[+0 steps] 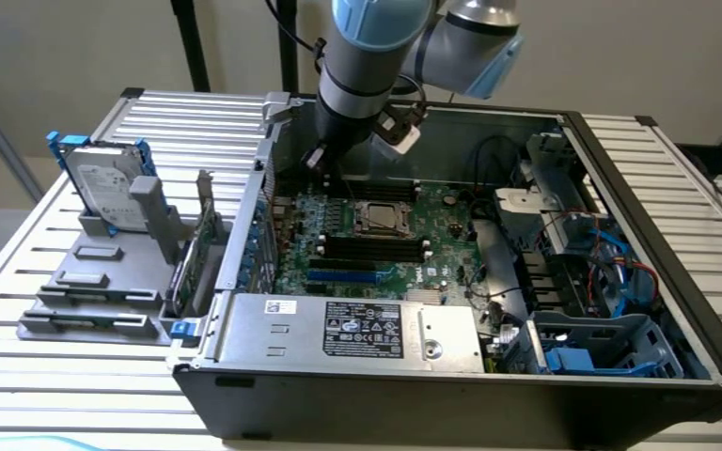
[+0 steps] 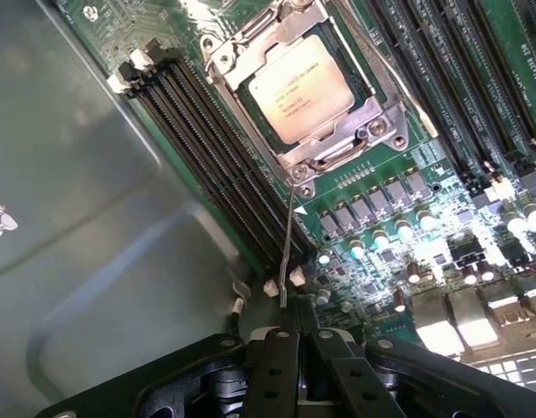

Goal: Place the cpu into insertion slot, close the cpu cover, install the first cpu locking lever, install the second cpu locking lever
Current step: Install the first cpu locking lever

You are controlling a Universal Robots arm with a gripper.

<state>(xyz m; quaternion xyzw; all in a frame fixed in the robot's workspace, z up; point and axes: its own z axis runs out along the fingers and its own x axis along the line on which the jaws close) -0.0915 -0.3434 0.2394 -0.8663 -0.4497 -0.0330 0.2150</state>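
Right up at the wrist camera, the black hand (image 2: 294,335) has its fingers pressed together, no gap between them. A thin wire locking lever (image 2: 288,252) stands up just in front of the fingertips. Its free end sits right at them, though I can't tell if it's pinched. Beside the lever run the long black memory slots (image 2: 215,148). Beyond them the cpu (image 2: 301,89) lies flat in its socket, with the cpu cover (image 2: 337,135) down around it. There's dark print on the chip, too fine to read.

Over to the exterior view: nearest is the dark computer case (image 1: 462,395) on the slatted bench (image 1: 662,188). Just inside its front wall is a grey power-supply box (image 1: 349,324). Its black label is densely printed and I can't read it. Further back, the insertion slot (image 1: 380,218) sits mid-motherboard. The arm (image 1: 361,66) drops steeply into the case's far corner, on the exterior view's left.
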